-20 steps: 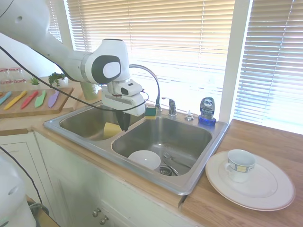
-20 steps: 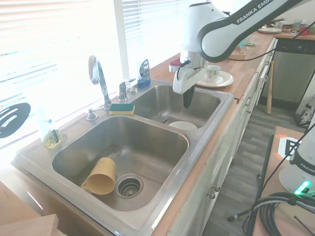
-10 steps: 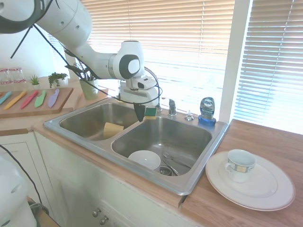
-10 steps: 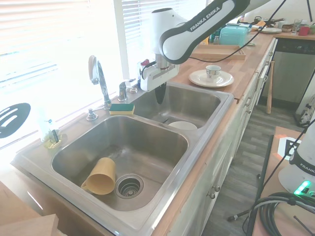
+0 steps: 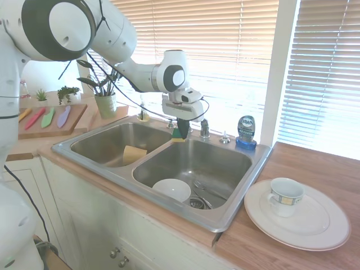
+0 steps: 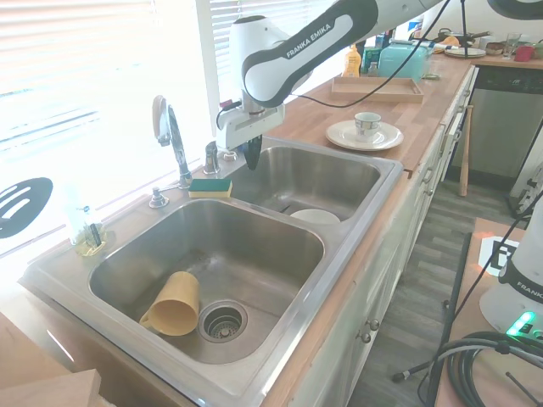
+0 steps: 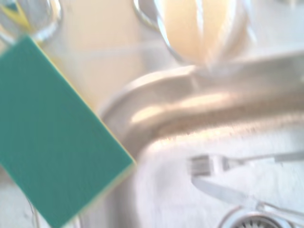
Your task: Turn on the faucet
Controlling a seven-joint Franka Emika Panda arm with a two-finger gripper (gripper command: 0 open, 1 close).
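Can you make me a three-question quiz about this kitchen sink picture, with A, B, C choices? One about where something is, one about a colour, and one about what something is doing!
1. Where is the sponge?
A. on the ledge between the two basins, by the faucet
B. on the plate
C. on the floor

2. What colour is the cup lying in the sink?
A. red
B. yellow
C. black

3. What is the faucet doing?
A. pouring water
B. lying broken in the basin
C. standing dry, with no water coming out

Answers:
1. A, the green-topped sponge sits on the rim beside the faucet's base.
2. B, the tipped cup by the drain is yellow.
3. C, no stream shows under the spout, and the tool hovers near the handle.
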